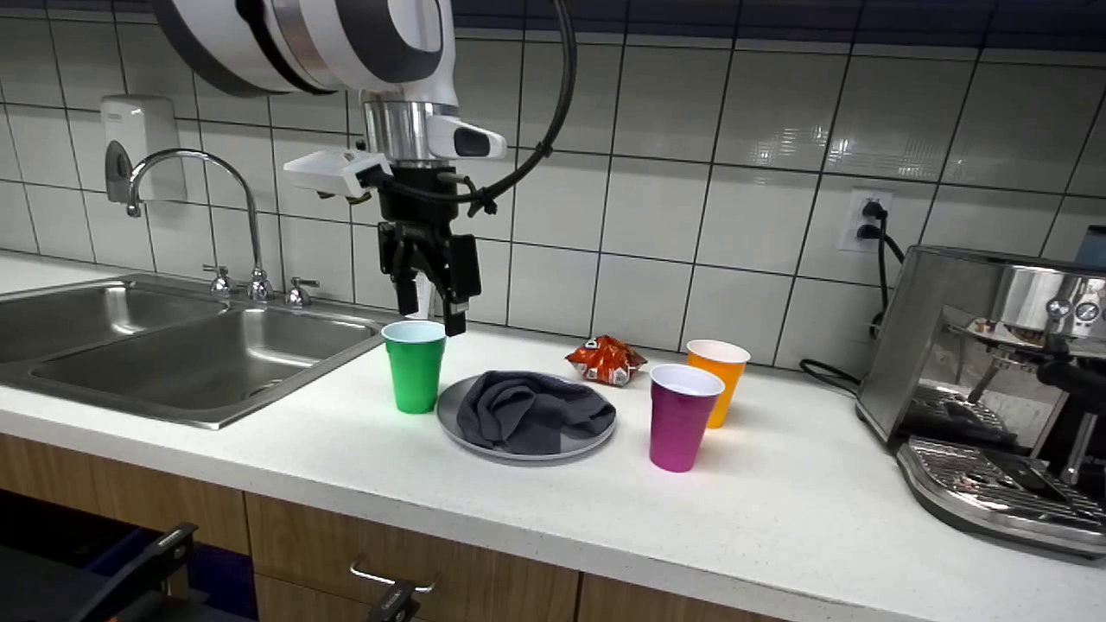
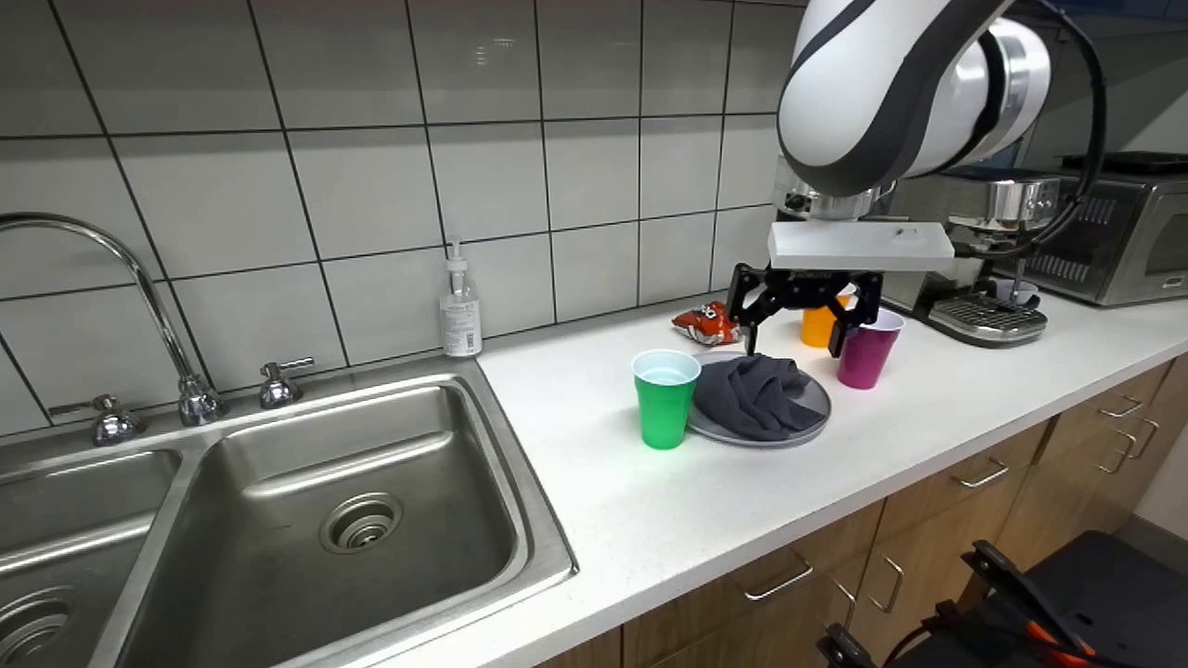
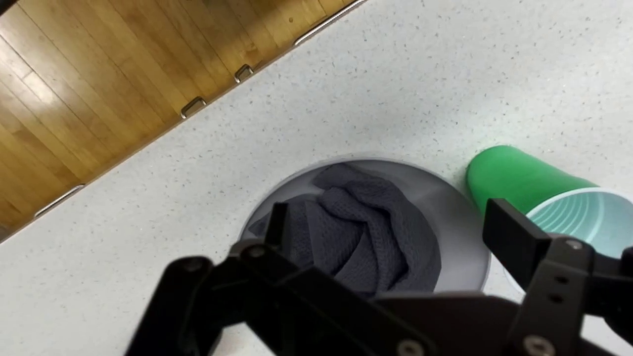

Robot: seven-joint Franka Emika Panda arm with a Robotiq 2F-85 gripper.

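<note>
The end effector (image 2: 794, 348) was spread and empty; lower down, apart from it, the dark cloth (image 2: 754, 399) lay bunched on the plate (image 3: 459, 242). Presumably soft and light, it seemed best pinched by a raised fold.

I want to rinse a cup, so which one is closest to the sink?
The green cup, between the sink and the gray plate; the purple cup and orange cup stand beyond that plate.
</note>
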